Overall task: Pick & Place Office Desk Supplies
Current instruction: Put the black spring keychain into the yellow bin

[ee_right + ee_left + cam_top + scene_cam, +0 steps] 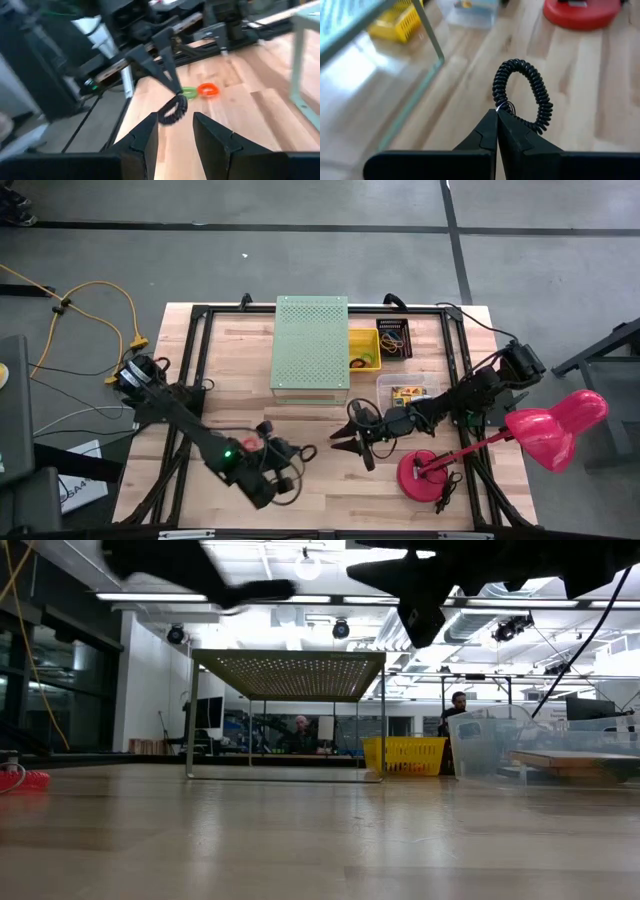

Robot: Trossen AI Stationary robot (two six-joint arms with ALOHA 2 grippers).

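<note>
Left tool is pinched together on a black coiled band loop, lifted above the wooden counter near its front edge. Right tool faces it from close by, its fingers apart with nothing between them. From overhead the loop itself is small and easy to confuse with the arm's black cables. An orange loop and a green loop lie touching on the counter beyond. A large pale-green perforated box stands at the back, beside a yellow basket, a dark tray of loops and a clear tub with a crayon box inside. A pink lamp leans over the right edge. Seated people show blurred in the room behind.
</note>
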